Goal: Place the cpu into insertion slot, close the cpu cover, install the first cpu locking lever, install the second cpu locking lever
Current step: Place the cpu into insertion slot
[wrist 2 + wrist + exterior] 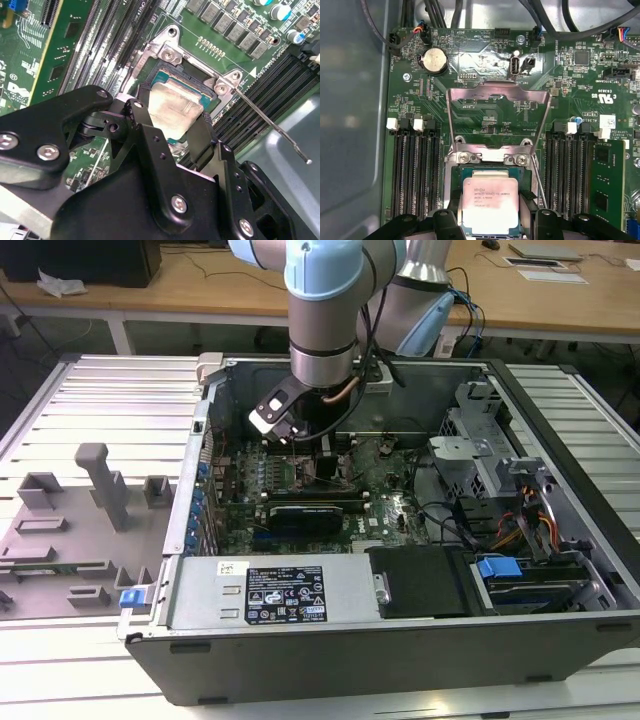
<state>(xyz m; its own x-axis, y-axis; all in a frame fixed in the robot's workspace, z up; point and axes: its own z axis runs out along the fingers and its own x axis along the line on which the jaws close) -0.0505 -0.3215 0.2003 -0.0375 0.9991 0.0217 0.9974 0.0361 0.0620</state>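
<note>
My gripper [172, 122] reaches down into the open computer case in the exterior view [318, 452]. In both wrist views its black fingers [451, 219] press against two opposite edges of the cpu [487, 205], a pale silvery square chip [172, 105]. The chip sits in or just over the insertion slot [490, 171], whose teal rim [185, 77] shows around it; I cannot tell whether it is fully seated. The cpu cover [497, 90] stands swung up and open behind the slot. A thin wire locking lever [270, 125] sticks out, unlatched, beside the slot [538, 186].
Long black memory slots [415, 170] flank the socket on both sides, with a green card [607, 190] beside one bank. A coin battery [434, 60] and cables [560, 25] lie beyond the cover. Grey fixture blocks [100, 490] stand outside the case [400, 640] on the exterior view's left.
</note>
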